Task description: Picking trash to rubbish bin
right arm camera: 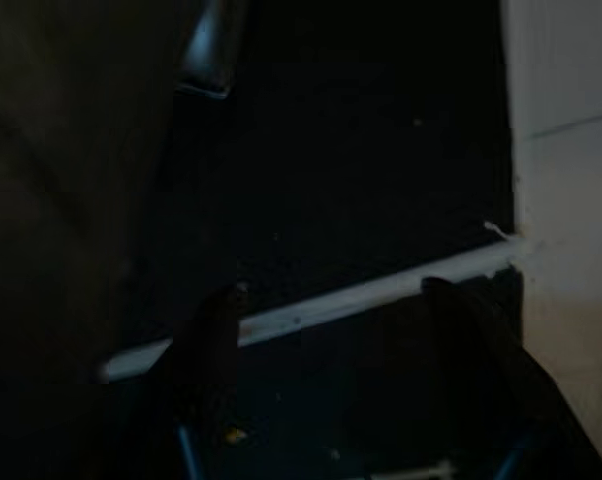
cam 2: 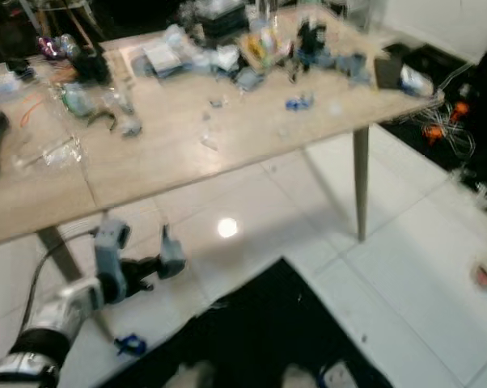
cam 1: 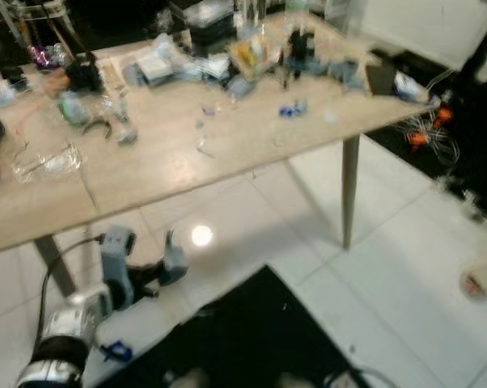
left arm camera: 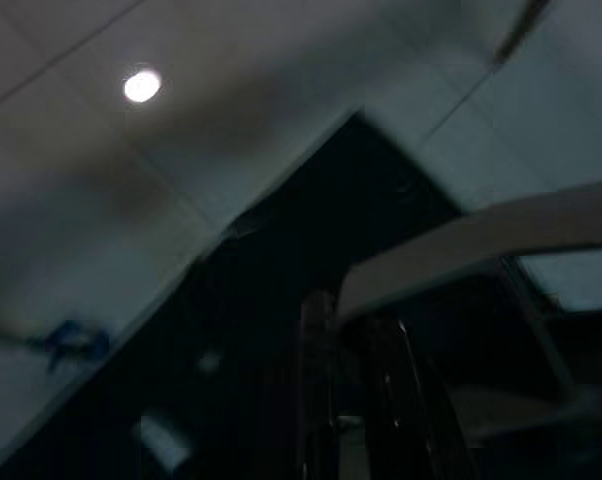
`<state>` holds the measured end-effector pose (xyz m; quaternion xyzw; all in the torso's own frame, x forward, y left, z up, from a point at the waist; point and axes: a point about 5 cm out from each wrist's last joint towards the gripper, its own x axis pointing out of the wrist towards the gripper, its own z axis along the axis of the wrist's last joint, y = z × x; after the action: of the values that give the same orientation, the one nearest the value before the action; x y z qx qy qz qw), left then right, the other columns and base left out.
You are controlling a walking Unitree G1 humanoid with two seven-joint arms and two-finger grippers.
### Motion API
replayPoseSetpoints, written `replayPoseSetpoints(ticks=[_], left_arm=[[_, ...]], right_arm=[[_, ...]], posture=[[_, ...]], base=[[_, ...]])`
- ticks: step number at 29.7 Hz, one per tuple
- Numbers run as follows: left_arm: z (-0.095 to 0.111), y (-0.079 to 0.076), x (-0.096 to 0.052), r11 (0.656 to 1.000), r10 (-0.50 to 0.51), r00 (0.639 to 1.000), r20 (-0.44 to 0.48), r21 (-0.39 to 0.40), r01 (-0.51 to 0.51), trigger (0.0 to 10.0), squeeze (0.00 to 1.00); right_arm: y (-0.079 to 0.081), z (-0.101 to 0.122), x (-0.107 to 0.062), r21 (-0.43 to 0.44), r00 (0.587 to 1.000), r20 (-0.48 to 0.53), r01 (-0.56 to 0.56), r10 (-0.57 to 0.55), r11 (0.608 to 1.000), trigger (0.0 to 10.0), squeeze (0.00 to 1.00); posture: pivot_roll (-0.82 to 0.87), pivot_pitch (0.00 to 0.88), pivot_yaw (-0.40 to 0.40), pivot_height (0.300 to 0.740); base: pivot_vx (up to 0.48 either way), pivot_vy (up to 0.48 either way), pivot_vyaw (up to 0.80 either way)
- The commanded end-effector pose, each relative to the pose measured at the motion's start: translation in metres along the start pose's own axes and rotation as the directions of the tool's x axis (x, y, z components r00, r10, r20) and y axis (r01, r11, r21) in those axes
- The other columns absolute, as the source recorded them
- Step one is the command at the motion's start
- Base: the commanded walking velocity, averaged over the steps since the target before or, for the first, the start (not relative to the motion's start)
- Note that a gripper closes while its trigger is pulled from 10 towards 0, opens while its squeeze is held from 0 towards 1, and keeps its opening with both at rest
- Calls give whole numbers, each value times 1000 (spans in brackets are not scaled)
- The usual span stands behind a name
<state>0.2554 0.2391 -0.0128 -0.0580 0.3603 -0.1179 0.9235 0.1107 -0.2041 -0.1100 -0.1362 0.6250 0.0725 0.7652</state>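
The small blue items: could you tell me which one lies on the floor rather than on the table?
The blue scrap beside the left arm lies on the white floor tiles; the other blue bits sit on the wooden table.

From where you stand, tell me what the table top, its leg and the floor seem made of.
Table top: pale wood or wood-look laminate, matte, faint grain. Leg: slim, tapered, grey; painted metal or wood, unclear. Floor: glossy white tiles with grout lines, mirroring a lamp.

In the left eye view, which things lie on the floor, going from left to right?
Small blue object → black mat → table leg → orange cables → crumpled trash.
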Motion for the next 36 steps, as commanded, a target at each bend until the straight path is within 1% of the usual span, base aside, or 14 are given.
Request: replayPoseSetpoints(ticks=[1, 4, 5, 8, 9, 10, 11, 14, 17, 23, 24, 25, 29, 36], left_arm=[[-25, 11, -6, 995, 100, 990, -103, 26, -98, 10000, 0], [-65, 10, -12, 981, 187, 951, -248, 102, -166, 10000, 0], [-65, 10, -12, 981, 187, 951, -248, 102, -166, 10000, 0], [-89, 3, -15, 973, 205, 925, -321, 165, -159, 10000, 0], [-112, -4, -20, 955, 215, 889, -403, 277, -106, 10000, 0], [-121, -7, -23, 944, 218, 873, -437, 321, -75, 10000, 0], [-121, -7, -23, 944, 218, 873, -437, 321, -75, 10000, 0], [-151, -18, -32, 907, 225, 813, -538, 420, 26, 10000, 0], [-168, -28, -37, 910, 209, 784, -584, 410, 63, 10000, 0], [-181, -38, -41, 894, 206, 755, -622, 434, 114, 10000, 0], [-181, -38, -41, 894, 206, 755, -622, 434, 114, 10000, 0], [-181, -40, -39, 862, 205, 756, -621, 481, 162, 10000, 0], [-177, -43, -35, 871, 202, 768, -608, 470, 144, 10000, 0], [-176, -42, -35, 845, 208, 763, -612, 506, 175, 10000, 0]], right_arm=[[6, -4, 1, 1, 1000, -10, -20, 20, 1000, 10000, 0], [5, -5, 1, 2, 1000, -13, -24, 24, 1000, 10000, 0], [5, -5, 1, 2, 1000, -13, -24, 24, 1000, 10000, 0], [5, -6, 0, 2, 1000, -16, -27, 27, 1000, 10000, 0], [5, -6, 0, 0, 999, -19, -30, 30, 1000, 10000, 0], [5, -6, 0, -1, 999, -19, -32, 32, 999, 10000, 0], [5, -6, 0, -1, 999, -19, -32, 32, 999, 10000, 0], [5, -6, 0, -1, 999, -21, -37, 37, 999, 10000, 0], [6, -6, 0, -2, 999, -21, -40, 40, 999, 10000, 0], [6, -6, 0, -8, 999, -21, -45, 45, 999, 10000, 0], [6, -6, 0, -8, 999, -21, -45, 45, 999, 10000, 0], [6, -6, 0, -10, 999, -21, -46, 46, 999, 10000, 0], [6, -5, 0, -14, 999, -20, -49, 49, 999, 10000, 0], [7, -5, 0, -20, 998, -19, -55, 55, 998, 10000, 0]], posture=[[-26, 103, 36, 740], [-27, 105, 34, 740], [-27, 105, 34, 740], [-27, 108, 33, 740], [-27, 108, 33, 740], [-27, 108, 33, 740], [-27, 108, 33, 740], [-27, 108, 33, 740], [-27, 108, 33, 740], [-27, 108, 33, 740], [-27, 108, 33, 740], [-27, 108, 33, 740], [-29, 105, 34, 740], [-25, 105, 36, 740]], base=[[0, 0, -775], [0, 0, -775], [0, 0, -775], [0, 0, -775], [0, 0, -775], [0, 0, -775], [0, 0, -775], [0, 0, -779], [0, 0, -781], [0, 0, -781], [0, 0, -781], [0, 0, -781], [0, 0, -781], [0, 0, -781]])
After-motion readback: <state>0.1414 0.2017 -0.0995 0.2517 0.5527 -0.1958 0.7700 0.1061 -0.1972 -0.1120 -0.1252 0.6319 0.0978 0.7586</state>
